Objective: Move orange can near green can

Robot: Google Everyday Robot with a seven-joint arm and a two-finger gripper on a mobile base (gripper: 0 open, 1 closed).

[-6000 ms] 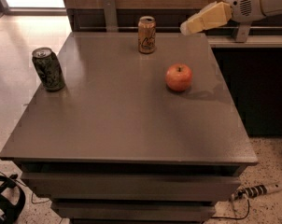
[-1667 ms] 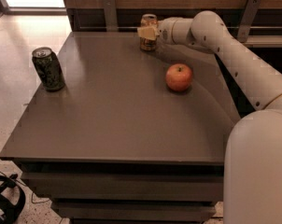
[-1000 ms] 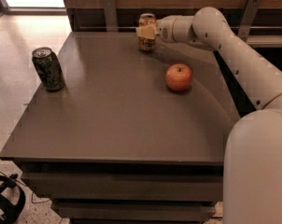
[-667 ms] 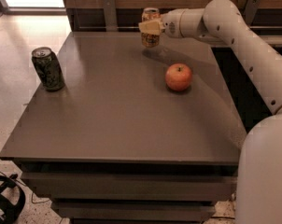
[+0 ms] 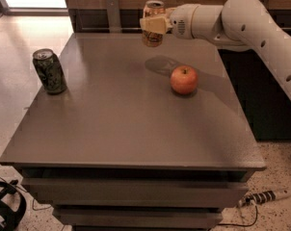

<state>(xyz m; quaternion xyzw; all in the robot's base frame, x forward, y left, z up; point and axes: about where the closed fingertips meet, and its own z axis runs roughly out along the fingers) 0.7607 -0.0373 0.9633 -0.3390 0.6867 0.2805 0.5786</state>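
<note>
The orange can has a silver top and hangs upright in the air above the far middle of the table, its shadow on the tabletop below it. My gripper is shut on it, reaching in from the right on a white arm. The green can, dark with a mottled pattern, stands upright near the table's left edge, well apart from the orange can.
A red-orange apple sits on the grey table to the right of centre, below and right of the held can. Drawers run under the table front. A black cable and a strap lie on the floor at the lower left.
My gripper has closed on the orange can and lifted it off the far table edge. It now hangs higher and a little nearer the table's middle. The green can and apple have not moved.
</note>
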